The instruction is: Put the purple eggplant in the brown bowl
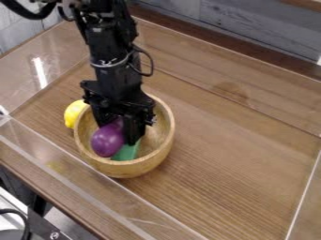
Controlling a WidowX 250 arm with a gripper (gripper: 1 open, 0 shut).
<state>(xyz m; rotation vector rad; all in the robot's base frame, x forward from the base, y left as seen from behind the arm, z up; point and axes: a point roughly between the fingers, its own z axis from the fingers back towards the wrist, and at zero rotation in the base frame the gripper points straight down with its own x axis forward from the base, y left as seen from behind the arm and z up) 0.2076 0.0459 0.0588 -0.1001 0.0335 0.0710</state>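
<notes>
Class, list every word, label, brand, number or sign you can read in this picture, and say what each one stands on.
None can be read: no lettering shows on the brown bowl, the purple eggplant, the green block or the yellow lemon.
The black gripper and arm are too dark in the picture to tell whether they carry any marking.

I see small, grainy picture; light is soft, with pale shine on wood right of my bowl [157, 157].
</notes>
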